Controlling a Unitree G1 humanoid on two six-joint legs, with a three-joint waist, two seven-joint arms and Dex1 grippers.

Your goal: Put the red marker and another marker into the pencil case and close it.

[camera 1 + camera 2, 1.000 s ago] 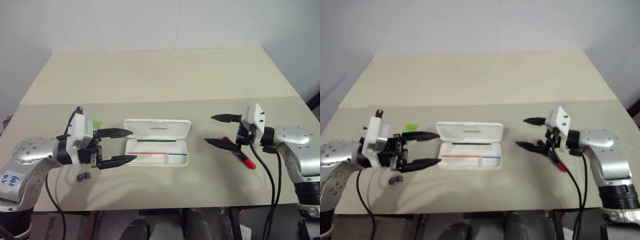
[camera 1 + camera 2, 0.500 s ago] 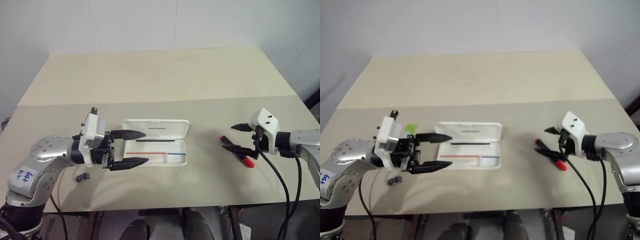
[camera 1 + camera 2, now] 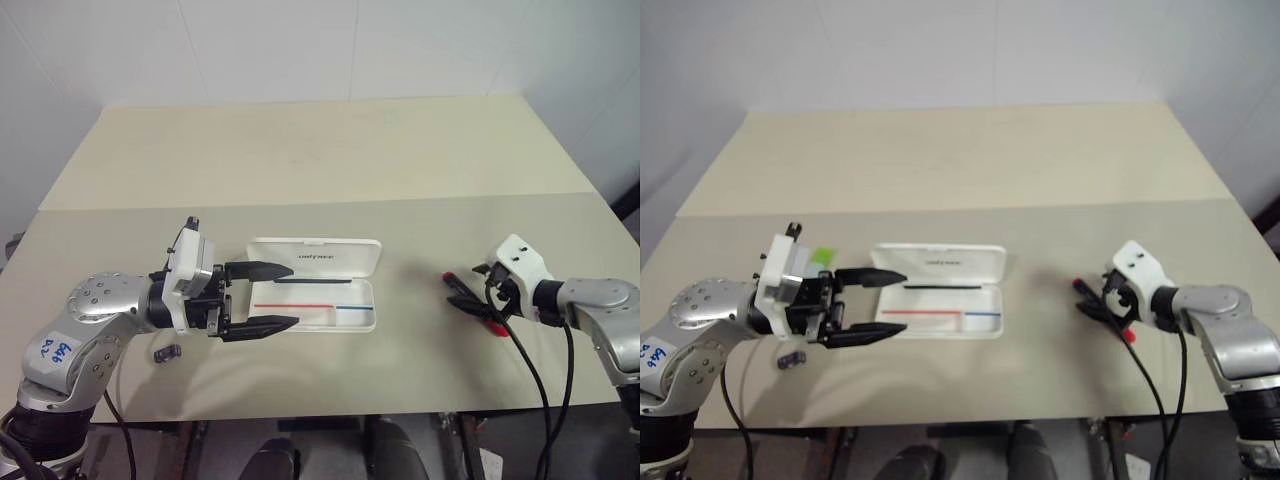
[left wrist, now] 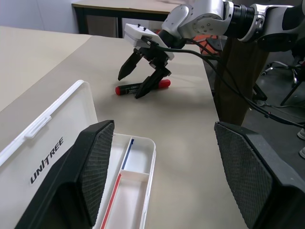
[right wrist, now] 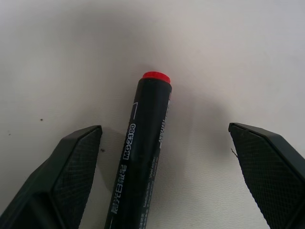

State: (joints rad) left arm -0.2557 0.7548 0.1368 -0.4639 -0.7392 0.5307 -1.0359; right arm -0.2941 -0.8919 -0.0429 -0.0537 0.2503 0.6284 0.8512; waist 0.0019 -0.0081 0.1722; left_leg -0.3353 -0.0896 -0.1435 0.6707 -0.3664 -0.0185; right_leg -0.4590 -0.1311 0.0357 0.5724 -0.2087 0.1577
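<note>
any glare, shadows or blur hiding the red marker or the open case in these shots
Right wrist view: the red marker is crisp, its barrel print legible, a soft shadow beside it, the right gripper open around it. Left wrist view: the pencil case lettering is sharp, the left gripper's near fingers soft. Left eye view: even light, faint shadows on the table, no glare.

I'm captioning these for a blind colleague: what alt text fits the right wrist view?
A black marker with a red end lies on a pale table, between the right gripper's two open black fingers, which do not touch it. White lettering runs along its barrel.
</note>
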